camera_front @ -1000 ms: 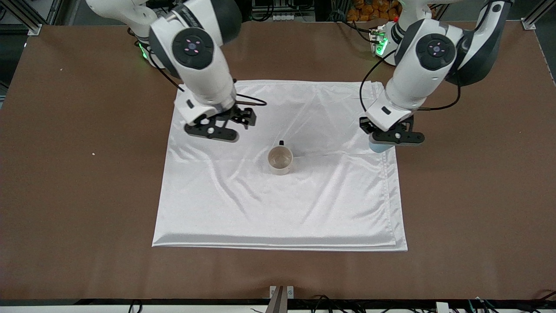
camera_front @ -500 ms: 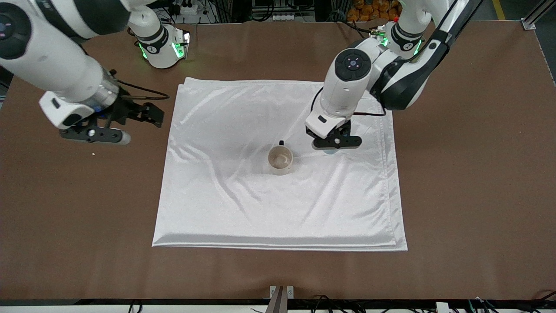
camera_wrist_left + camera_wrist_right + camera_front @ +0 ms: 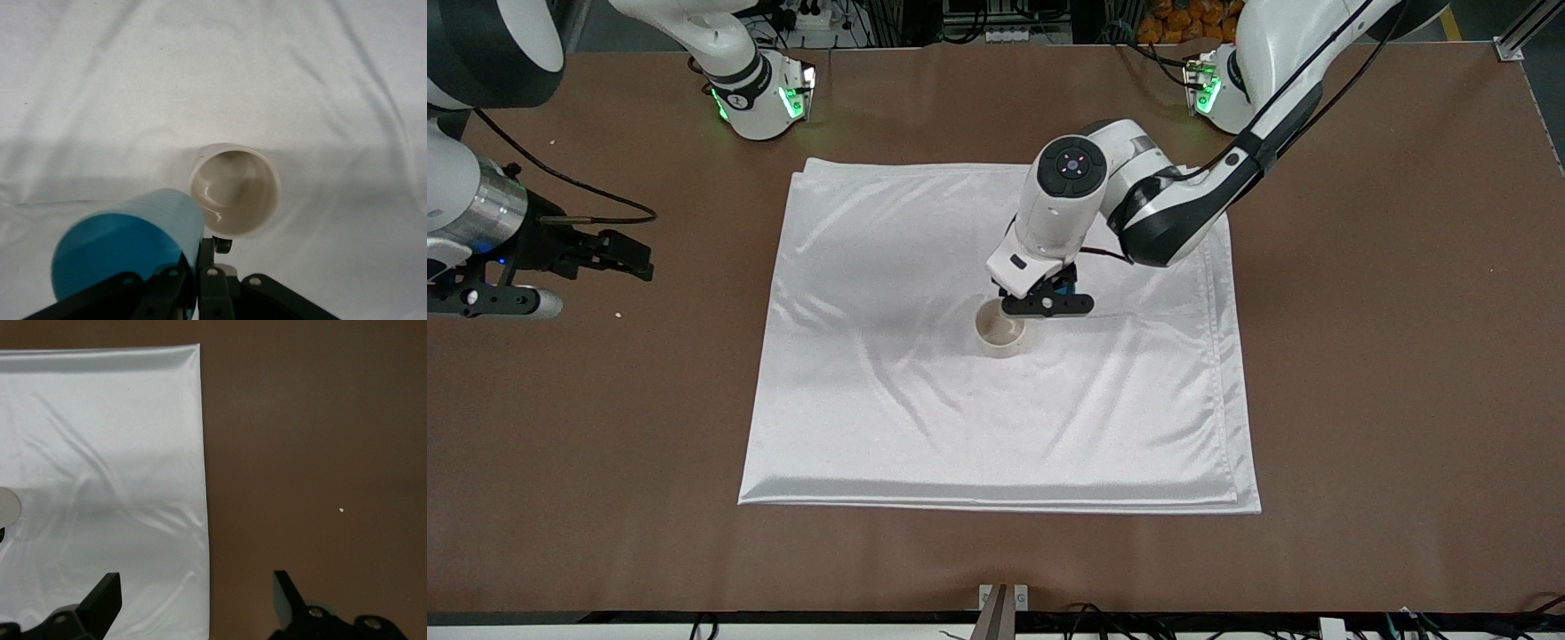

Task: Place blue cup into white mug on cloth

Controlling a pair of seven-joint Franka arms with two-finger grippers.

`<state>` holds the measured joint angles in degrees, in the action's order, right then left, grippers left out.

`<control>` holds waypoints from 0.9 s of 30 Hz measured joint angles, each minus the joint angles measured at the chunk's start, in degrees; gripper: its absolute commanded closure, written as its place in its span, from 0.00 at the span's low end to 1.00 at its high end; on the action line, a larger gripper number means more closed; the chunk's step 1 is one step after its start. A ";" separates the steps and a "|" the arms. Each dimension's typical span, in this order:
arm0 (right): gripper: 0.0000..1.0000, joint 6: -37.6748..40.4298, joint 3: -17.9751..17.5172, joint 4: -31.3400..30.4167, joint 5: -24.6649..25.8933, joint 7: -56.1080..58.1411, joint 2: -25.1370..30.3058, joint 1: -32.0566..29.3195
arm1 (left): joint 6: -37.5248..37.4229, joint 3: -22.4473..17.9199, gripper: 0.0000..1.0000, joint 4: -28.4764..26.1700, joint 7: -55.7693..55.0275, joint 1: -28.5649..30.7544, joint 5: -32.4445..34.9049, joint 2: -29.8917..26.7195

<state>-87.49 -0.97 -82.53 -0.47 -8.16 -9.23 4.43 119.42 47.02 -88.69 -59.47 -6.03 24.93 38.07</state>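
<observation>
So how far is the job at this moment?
Done: the blue cup is picked up, held by the left end effector. In hand: it hangs beside the white mug, over the cloth. Left: centre and lower it in. The right end effector waits open off the cloth.

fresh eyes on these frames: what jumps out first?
The left end effector hangs over the middle of the cloth, holding the blue cup just beside the open mouth of the white mug, not yet in it. The right end effector waits, open, over bare brown table off the cloth's edge at the right arm's end.
</observation>
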 measured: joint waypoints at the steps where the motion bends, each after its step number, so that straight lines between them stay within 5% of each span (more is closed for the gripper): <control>1: 0.00 -0.79 0.00 -0.26 0.06 0.22 0.01 -0.37 | 0.28 0.01 1.00 0.45 -0.24 -0.42 0.38 0.59; 10: 0.00 -9.41 0.00 -6.05 0.20 2.79 1.87 -2.34 | 3.46 0.03 1.00 1.83 -0.61 -2.35 1.02 3.24; 27: 0.00 -11.44 0.01 -12.81 0.39 2.92 7.17 -3.65 | 6.41 -1.11 1.00 3.36 -0.76 -4.27 4.61 8.06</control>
<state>-98.93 -0.96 -95.34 -0.07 -5.24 -2.07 0.78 125.83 45.90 -85.33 -60.23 -10.30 29.54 46.14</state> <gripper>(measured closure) 0.000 0.956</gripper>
